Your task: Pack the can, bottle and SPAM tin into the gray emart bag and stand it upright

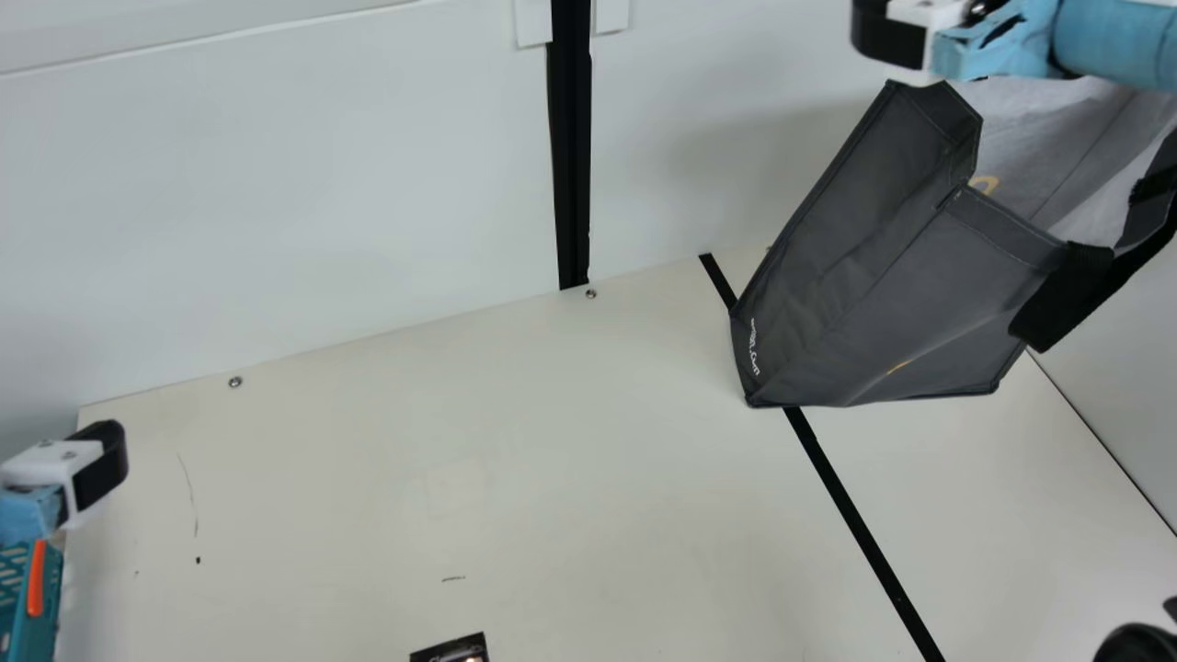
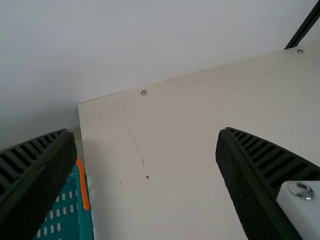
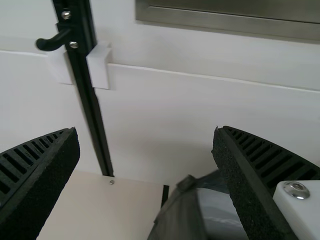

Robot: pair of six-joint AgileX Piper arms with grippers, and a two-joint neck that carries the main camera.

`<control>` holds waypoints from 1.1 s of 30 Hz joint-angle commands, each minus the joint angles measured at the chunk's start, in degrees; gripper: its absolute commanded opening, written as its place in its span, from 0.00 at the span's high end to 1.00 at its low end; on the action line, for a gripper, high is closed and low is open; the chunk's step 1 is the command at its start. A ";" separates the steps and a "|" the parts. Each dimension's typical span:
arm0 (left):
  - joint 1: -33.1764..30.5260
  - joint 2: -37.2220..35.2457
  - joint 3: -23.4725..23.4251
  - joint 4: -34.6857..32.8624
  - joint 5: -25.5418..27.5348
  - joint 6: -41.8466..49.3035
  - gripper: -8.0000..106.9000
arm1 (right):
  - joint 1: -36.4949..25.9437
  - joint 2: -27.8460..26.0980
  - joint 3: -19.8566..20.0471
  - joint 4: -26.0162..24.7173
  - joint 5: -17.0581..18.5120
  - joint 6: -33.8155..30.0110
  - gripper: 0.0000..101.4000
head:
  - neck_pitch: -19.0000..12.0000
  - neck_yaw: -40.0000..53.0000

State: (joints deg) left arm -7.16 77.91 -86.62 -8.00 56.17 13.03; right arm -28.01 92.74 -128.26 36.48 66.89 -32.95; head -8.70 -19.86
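My right gripper [image 1: 890,35] is at the top right of the main view, above the gray bag [image 1: 855,285]. The bag rests on the table, its mouth open towards the upper right and a black handle hanging at its side; its inside is partly hidden. In the right wrist view the right gripper [image 3: 146,131] is open, with the bag's gray top [image 3: 177,217] below, near one finger. My left gripper [image 1: 99,467] hangs at the left of the main view, far from the bag. The left wrist view has the left gripper [image 2: 143,132] open, nothing between its fingers.
A teal basket [image 1: 39,616] with an orange handle [image 2: 83,186] sits at the left edge. A small dark printed item [image 1: 457,649] lies at the near edge of the main view. White walls with a black post [image 1: 572,165] stand behind the table [image 1: 441,478].
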 commanded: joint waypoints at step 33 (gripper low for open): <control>0.00 0.00 0.00 0.00 0.00 0.00 0.15 | 19.50 -9.08 34.88 1.79 -5.95 0.12 0.06 | -1.30 -0.14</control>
State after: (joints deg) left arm -7.16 77.91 -86.62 -8.00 56.17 13.03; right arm -8.39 83.63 -94.69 37.78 60.80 -32.31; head -8.70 -19.95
